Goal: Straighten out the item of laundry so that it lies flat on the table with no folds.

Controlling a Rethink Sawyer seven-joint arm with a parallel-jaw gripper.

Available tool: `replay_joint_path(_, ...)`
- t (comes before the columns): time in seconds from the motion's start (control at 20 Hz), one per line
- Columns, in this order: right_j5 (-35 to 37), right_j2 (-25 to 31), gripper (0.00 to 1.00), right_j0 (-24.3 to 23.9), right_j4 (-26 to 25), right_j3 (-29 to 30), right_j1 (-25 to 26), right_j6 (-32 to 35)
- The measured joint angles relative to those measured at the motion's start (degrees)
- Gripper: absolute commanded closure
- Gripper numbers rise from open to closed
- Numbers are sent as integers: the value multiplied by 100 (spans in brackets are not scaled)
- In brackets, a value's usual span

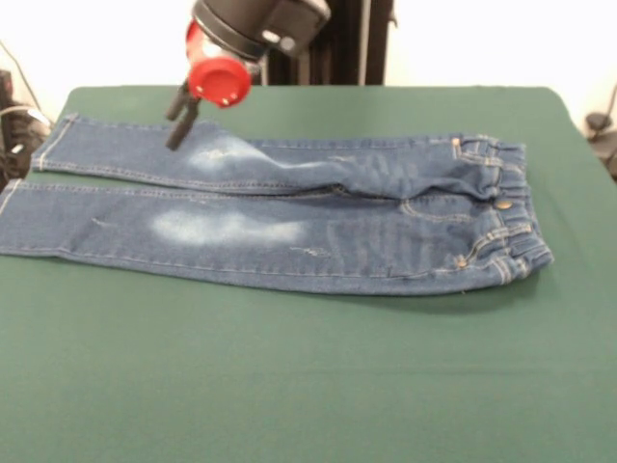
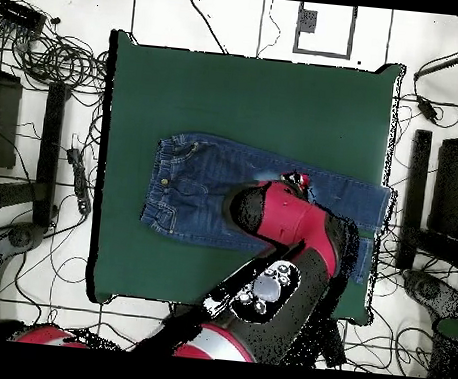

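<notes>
The blue denim jeans (image 1: 289,227) lie spread on the dark green table (image 1: 308,386), waistband and brass button at the right, both legs reaching left. Faded whitish patches show on each thigh. The cloth puckers into creases around the crotch, and the far leg is slightly rumpled there. My gripper (image 1: 177,130) hangs tilted well above the near leg near its faded patch; it is open and holds nothing. In the overhead view the jeans (image 2: 198,190) have the waistband at the left, and my arm hides their middle; the gripper (image 2: 299,180) shows over the legs.
The robot's pedestal (image 1: 333,43) stands behind the table's far edge. Dark gear and cables (image 1: 14,121) sit off the left edge. In the overhead view, cables and stands (image 2: 55,60) ring the table (image 2: 243,88) on the floor.
</notes>
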Motion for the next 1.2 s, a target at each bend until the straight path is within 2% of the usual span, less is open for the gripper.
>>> replay_joint_path(0.6, -25, 77, 0, 303, -49, 3, -86, 0)
replay_joint_path(1.2, -25, 500, 0, 603, 136, 2, -27, 0)
